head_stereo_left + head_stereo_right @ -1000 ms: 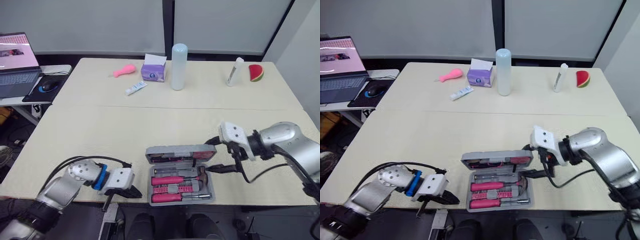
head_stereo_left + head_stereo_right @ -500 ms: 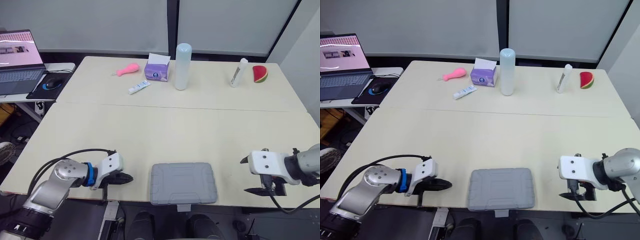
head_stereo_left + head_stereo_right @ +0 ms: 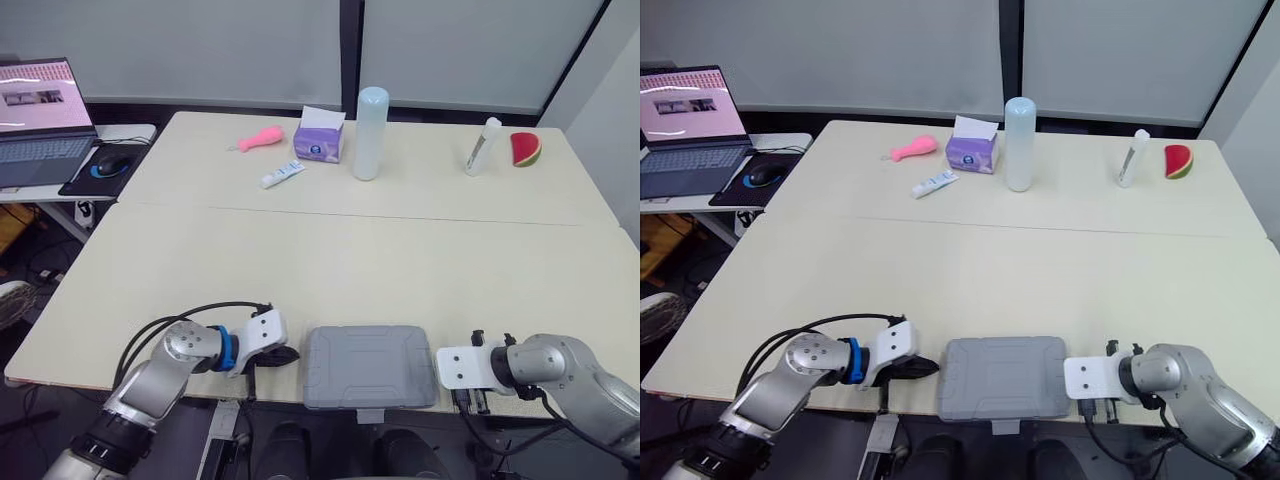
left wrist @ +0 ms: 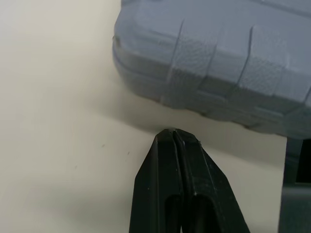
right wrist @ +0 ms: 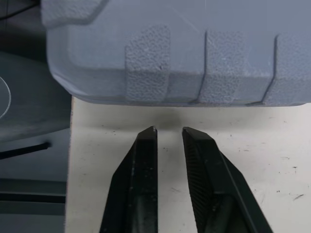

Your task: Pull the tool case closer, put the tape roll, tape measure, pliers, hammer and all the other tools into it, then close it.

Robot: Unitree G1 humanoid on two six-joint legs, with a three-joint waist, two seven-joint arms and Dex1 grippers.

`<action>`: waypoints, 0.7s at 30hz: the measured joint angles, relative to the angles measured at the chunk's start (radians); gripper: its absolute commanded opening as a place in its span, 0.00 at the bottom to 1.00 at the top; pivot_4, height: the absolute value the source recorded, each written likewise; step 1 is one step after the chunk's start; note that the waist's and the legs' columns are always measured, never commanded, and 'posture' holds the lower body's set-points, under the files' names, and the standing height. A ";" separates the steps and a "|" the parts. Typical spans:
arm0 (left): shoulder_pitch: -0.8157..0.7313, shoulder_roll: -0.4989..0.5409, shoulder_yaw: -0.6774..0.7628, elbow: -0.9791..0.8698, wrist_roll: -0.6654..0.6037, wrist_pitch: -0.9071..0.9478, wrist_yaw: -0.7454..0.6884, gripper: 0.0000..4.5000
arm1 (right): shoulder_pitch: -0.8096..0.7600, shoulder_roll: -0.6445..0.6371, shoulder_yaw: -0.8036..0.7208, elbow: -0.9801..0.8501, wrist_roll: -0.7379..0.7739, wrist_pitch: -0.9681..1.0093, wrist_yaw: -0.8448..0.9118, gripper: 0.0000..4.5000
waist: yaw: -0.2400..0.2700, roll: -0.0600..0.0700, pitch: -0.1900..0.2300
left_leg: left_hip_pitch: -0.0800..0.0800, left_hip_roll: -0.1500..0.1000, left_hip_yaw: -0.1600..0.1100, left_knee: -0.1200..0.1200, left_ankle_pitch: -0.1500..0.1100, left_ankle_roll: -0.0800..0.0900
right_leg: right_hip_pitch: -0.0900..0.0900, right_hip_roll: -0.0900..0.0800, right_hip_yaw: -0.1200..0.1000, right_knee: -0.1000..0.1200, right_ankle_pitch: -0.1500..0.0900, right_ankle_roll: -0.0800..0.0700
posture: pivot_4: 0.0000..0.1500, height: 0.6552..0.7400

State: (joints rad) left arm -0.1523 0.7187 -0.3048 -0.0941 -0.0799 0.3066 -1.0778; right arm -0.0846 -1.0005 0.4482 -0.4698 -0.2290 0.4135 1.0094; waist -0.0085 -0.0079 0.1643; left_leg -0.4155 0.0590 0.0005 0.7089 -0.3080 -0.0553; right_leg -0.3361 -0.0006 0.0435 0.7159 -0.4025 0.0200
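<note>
We see the tool case (image 3: 369, 365) lying flat with its lid down at the near edge of the table (image 3: 300, 260), between our two arms. In the right wrist view one of its corners appears to reach past that edge. Our left gripper (image 4: 174, 132) has its fingers pressed together and holds nothing, the tip just short of the case's left side wall. Our right gripper (image 5: 169, 131) has its fingers a narrow gap apart, also empty, and points at the right side wall from close by without touching it. The main risk, as we judge it, is the edge: a nudge from either side that is not matched by the other could turn the case or slide it forward, and with so little table under its front it could tip off toward us. A second risk is the latch (image 3: 369, 414) at the front. We cannot tell whether it is snapped, and if it is not, a bump or a fall could spring the lid and spill what is inside. The left fingers could also skid off the ribbed plastic and strike the table.
</note>
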 measured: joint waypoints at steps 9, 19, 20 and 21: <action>-0.054 -0.028 -0.036 0.021 0.026 0.014 -0.011 0.00 | -0.029 0.046 0.010 0.022 -0.020 -0.007 0.050 0.00 | 0.008 0.000 0.000 | 0.000 0.000 -0.001 0.001 0.000 0.000 | 0.001 0.000 -0.001 0.000 0.000 0.000 | 1.00 0.62; -0.077 -0.052 -0.038 0.035 0.046 0.020 -0.010 0.00 | -0.021 0.051 -0.002 0.010 -0.023 0.031 0.080 0.00 | 0.008 0.000 0.000 | 0.000 0.000 -0.001 0.002 0.000 0.000 | 0.001 0.000 -0.001 0.001 0.000 0.000 | 1.00 0.62; -0.077 -0.053 -0.038 0.035 0.046 0.020 -0.010 0.00 | -0.021 0.053 -0.003 0.007 -0.023 0.037 0.081 0.00 | 0.008 0.000 0.000 | 0.000 0.000 -0.001 0.002 0.000 0.000 | 0.001 0.000 -0.001 0.001 0.000 0.000 | 1.00 0.62; -0.077 -0.053 -0.038 0.035 0.047 0.020 -0.009 0.00 | -0.020 0.054 -0.003 0.005 -0.023 0.042 0.082 0.00 | 0.008 0.000 0.000 | 0.000 0.000 -0.001 0.002 0.000 0.000 | 0.001 0.000 -0.001 0.001 0.000 0.000 | 1.00 0.62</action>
State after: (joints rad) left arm -0.2295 0.6658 -0.3428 -0.0593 -0.0329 0.3264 -1.0871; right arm -0.1050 -0.9468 0.4456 -0.4644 -0.2519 0.4556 1.0911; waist -0.0004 -0.0080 0.1641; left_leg -0.4157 0.0587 -0.0002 0.7108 -0.3081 -0.0552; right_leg -0.3351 -0.0011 0.0428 0.7167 -0.4025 0.0200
